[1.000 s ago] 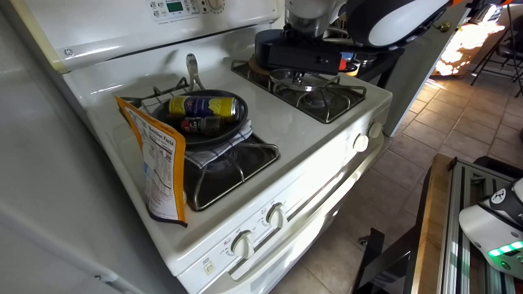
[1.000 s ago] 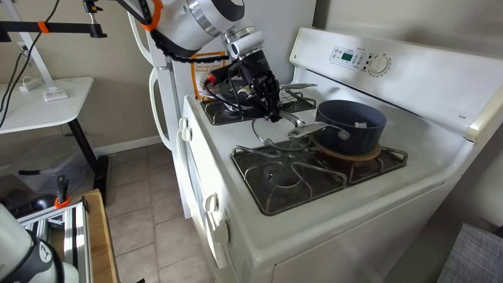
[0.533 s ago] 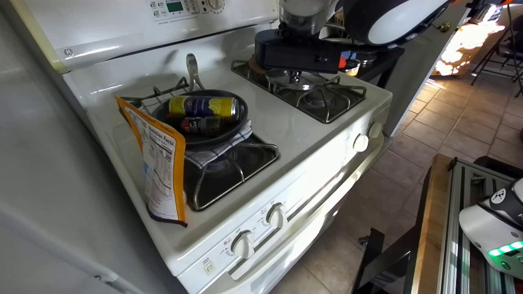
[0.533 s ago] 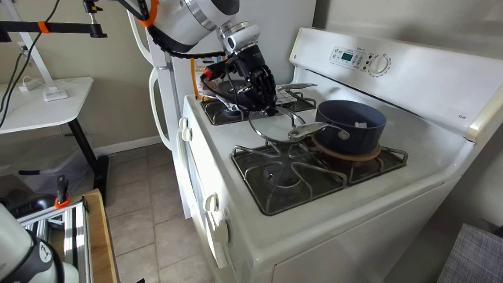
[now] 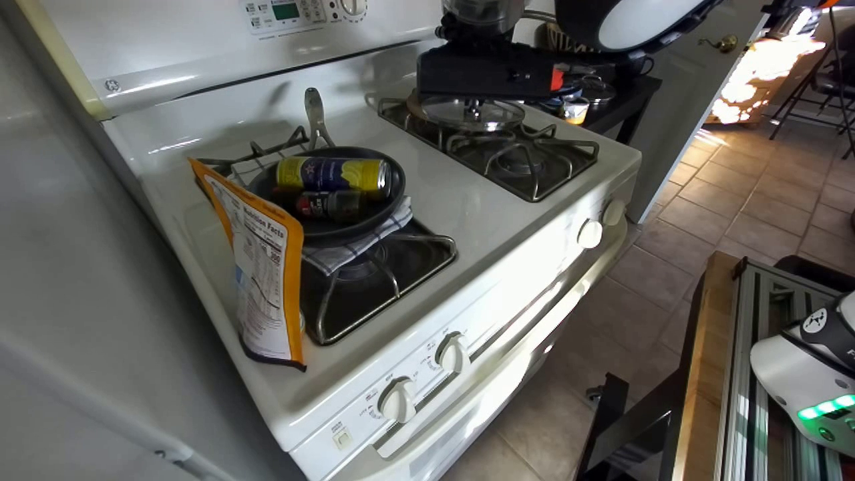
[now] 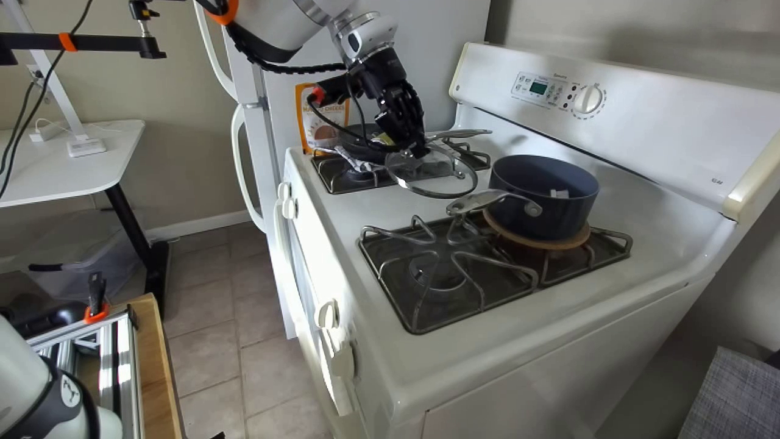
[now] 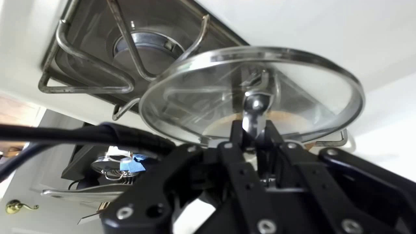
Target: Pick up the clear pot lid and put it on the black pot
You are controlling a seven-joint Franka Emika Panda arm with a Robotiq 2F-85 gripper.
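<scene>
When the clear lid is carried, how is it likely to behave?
The clear lid is likely stiff and perhaps fragile, because it looks like glass in a metal rim. It may tilt, as the gripper pinches only its handle. That shiny handle could also be slippery.

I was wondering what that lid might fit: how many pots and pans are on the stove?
2: a black pot on a round brown mat, and a frying pan on a checked cloth at the other end of the stove. Probably none there is hidden.
</scene>
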